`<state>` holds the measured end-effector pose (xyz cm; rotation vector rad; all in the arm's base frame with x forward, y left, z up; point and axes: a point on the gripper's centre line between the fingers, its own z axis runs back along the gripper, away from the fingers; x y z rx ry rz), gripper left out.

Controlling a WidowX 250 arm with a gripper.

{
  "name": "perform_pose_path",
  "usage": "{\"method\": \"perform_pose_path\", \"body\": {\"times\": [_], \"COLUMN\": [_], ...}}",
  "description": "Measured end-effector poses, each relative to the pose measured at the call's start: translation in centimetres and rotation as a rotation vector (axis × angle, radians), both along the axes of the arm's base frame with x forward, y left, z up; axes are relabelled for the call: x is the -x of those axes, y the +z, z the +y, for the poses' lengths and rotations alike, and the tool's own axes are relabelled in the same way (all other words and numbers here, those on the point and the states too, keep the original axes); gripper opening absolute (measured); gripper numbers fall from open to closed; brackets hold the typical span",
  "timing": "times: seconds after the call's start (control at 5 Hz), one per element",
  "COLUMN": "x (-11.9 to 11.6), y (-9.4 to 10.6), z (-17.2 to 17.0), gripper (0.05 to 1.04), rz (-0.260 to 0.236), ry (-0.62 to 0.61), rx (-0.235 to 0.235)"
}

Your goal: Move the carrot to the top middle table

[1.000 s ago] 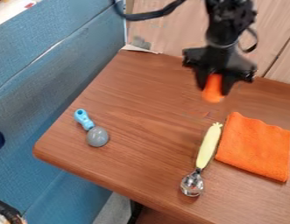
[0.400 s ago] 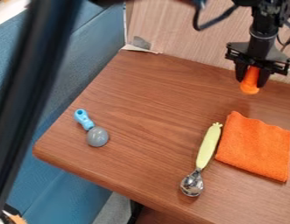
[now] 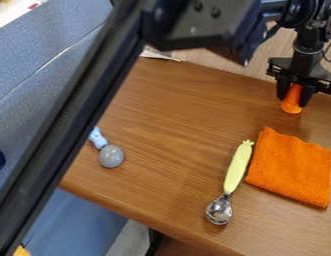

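Black two-finger end effector point(image 3: 294, 99) clamped on orange carrot point(image 3: 292, 106), near far edge of brown wooden bench point(image 3: 174, 110), toward right; bench contact unclear. Nearer: square orange cloth point(image 3: 291, 170), with yellow-handled metal spoon point(image 3: 238, 167) just beside its left edge. Black arm point(image 3: 81, 105) crosses bench's left edge, partly hiding blue-handled, grey-headed utensil point(image 3: 111, 156).

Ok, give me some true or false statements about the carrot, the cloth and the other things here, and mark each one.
The gripper holds the carrot. True.
The yellow spoon lies beside the cloth. True.
The carrot rests on the cloth. False: it is in the gripper, beyond the cloth.
The cloth is blue. False: it is orange.
The arm partly hides the blue handle. True.
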<state>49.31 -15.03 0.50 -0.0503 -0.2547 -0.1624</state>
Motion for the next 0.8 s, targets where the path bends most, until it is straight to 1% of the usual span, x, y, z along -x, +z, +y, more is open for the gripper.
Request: {"method": "perform_pose_path", "body": {"times": [0.2, 0.4, 0.6, 0.8], "x": [0.1, 1.5, 1.8, 1.9], "y": [0.0, -2.0, -2.0, -0.9], "z": [0.0, 0.3, 0.0, 0.1], "gripper": [0.558, 0.868, 1.007, 1.003], "rz": [0.005, 0.06, 0.058, 0.041], "ry": [-0.006, -0.001, -0.003, 0.003], "rx": [0.001, -0.02, -0.029, -0.027]}}
